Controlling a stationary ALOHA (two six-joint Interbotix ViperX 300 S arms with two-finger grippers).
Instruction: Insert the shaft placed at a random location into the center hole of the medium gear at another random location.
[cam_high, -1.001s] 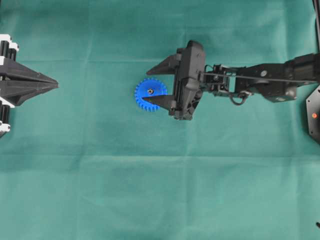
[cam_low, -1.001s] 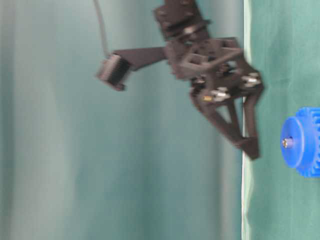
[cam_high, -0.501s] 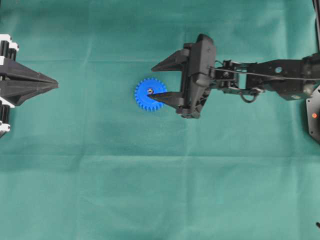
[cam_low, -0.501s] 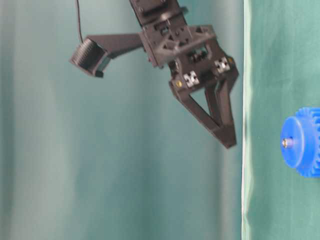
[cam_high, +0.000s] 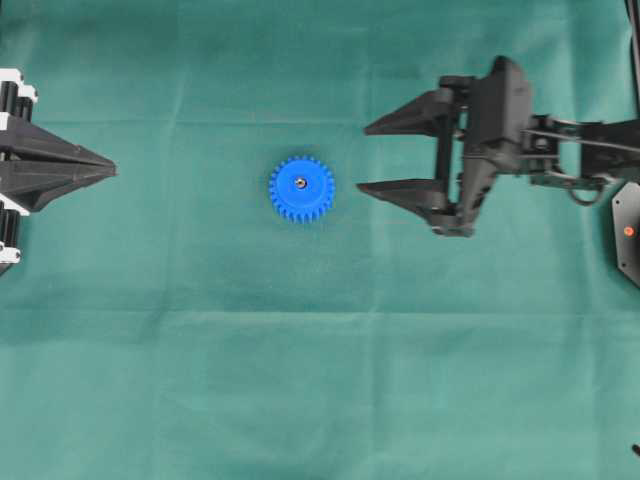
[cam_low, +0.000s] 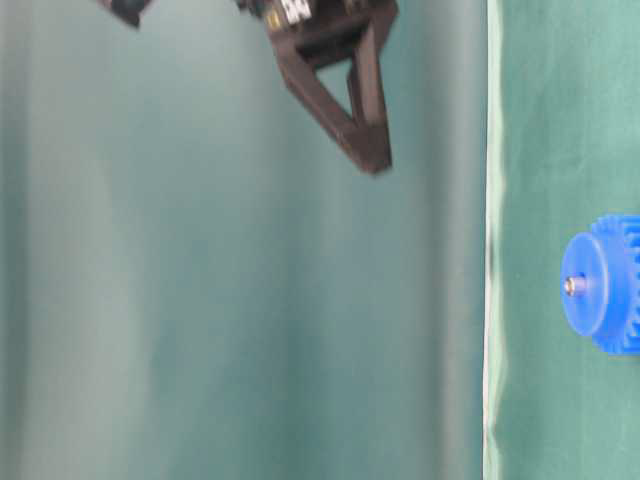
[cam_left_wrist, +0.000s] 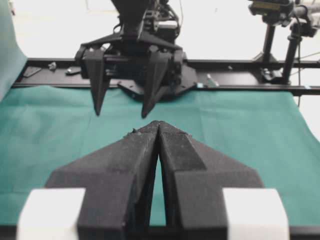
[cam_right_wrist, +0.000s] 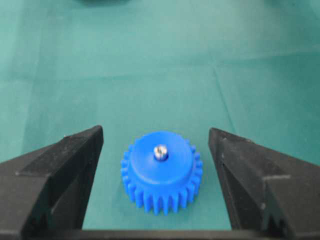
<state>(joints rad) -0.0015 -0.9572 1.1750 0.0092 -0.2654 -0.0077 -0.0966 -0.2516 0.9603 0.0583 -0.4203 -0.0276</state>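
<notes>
Shaft (cam_right_wrist: 160, 152), a stubby silver pin, stands in my toothed blue plastic medium gear (cam_high: 301, 188) on the green cloth (cam_high: 300, 380), while my right gripper (cam_high: 362, 157) hovers apart, jaws spread and empty, and my left gripper (cam_high: 112, 171) rests clenched.

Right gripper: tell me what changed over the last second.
The right gripper, open and empty throughout, pulled back to the right in the overhead view, from over the gear to clear of it, and rose away from the table. The gear, the pin standing in its hole, and the shut left gripper stayed put.
</notes>
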